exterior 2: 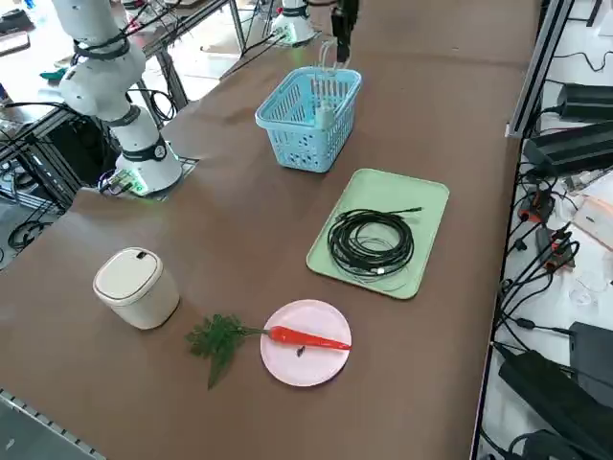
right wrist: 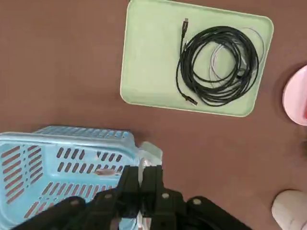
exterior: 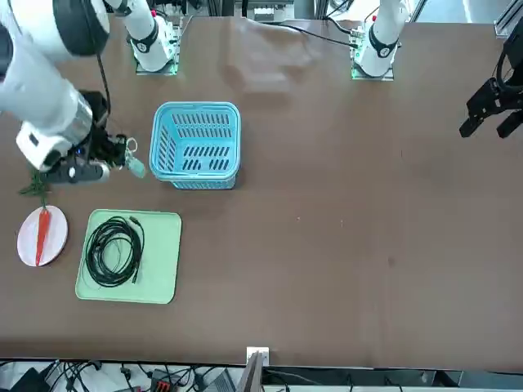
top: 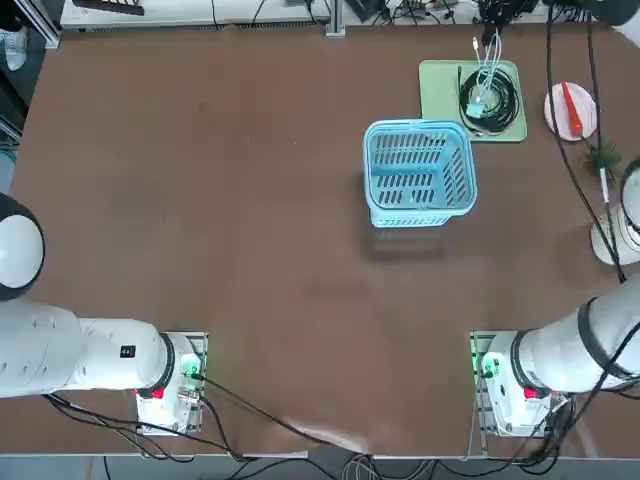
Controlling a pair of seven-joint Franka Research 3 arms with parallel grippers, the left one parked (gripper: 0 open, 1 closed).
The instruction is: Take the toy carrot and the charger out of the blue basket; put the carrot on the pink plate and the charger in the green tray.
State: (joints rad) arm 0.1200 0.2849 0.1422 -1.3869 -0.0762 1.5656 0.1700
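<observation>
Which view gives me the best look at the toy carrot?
The right side view: the toy carrot shows whole there, tuft included, on the pink plate. Top and front views show it smaller, cables crossing near its tuft from above; the wrist view catches barely a sliver.

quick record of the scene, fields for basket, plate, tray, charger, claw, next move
light blue slatted basket: on the table, nothing left inside
pale pink plate: carrot across it, leafy tuft past the rim
pale green tray: coiled black cable on it
white charger: in the air, hanging from the claw
right claw: shut on the charger's cord, beside the basket
likely next: lower charger onto the tray
</observation>
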